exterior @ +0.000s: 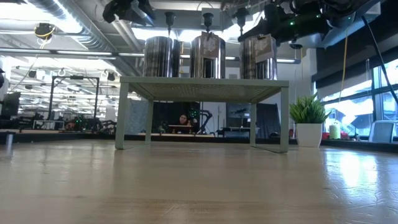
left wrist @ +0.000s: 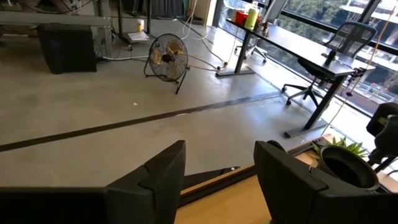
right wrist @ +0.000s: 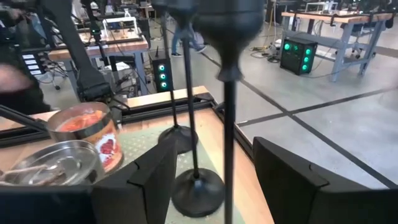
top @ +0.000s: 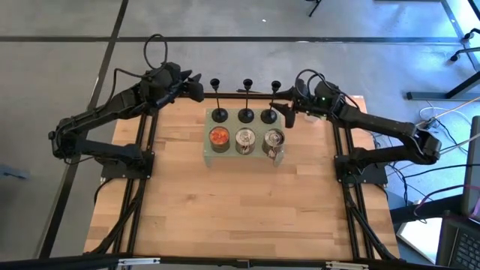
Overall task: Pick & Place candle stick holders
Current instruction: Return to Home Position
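Three black candle stick holders stand upright on their round bases [top: 219,115] [top: 246,115] [top: 268,116] along the far row of a pale green stand [top: 206,154]. My right gripper [top: 287,111] [right wrist: 214,174] is open at the right holder. Its fingers stand on either side of that holder's thin stem [right wrist: 230,124] without touching it. My left gripper [top: 196,88] [left wrist: 219,168] hangs open beyond the stand's far left corner, with nothing between its fingers. The left holder's cup top [left wrist: 345,165] shows just beside it.
Three tin cans [top: 219,137] [top: 245,139] [top: 274,139] fill the stand's near row, right in front of the holders. The stand rises on legs above the wooden table [top: 240,217], whose near half is bare wood. Black frame rails [top: 142,150] run along both sides.
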Available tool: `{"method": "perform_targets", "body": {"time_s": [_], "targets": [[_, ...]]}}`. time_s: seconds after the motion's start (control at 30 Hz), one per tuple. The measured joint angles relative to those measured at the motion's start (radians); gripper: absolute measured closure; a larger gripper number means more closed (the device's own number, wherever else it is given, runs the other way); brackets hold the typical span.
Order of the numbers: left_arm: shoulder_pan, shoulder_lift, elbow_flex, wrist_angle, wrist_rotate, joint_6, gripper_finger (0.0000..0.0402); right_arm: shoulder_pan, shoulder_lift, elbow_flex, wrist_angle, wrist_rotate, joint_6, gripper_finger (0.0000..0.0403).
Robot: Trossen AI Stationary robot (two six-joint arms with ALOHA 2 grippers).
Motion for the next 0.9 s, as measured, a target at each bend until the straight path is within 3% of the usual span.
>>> {"method": "perform_targets", "body": {"time_s": [0.33,0.9], "targets": [[0.000,0.000,0.000,0.003,0.040,0.020,0.0245,0.010,-0.002,0.000,-0.032,0.028,0.018,0.0190],[0.000,0.000,0.000,0.001,0.024,0.053,0.0245,0.010,-0.067,0.000,-0.142,0.065,0.008,0.0189]]}}
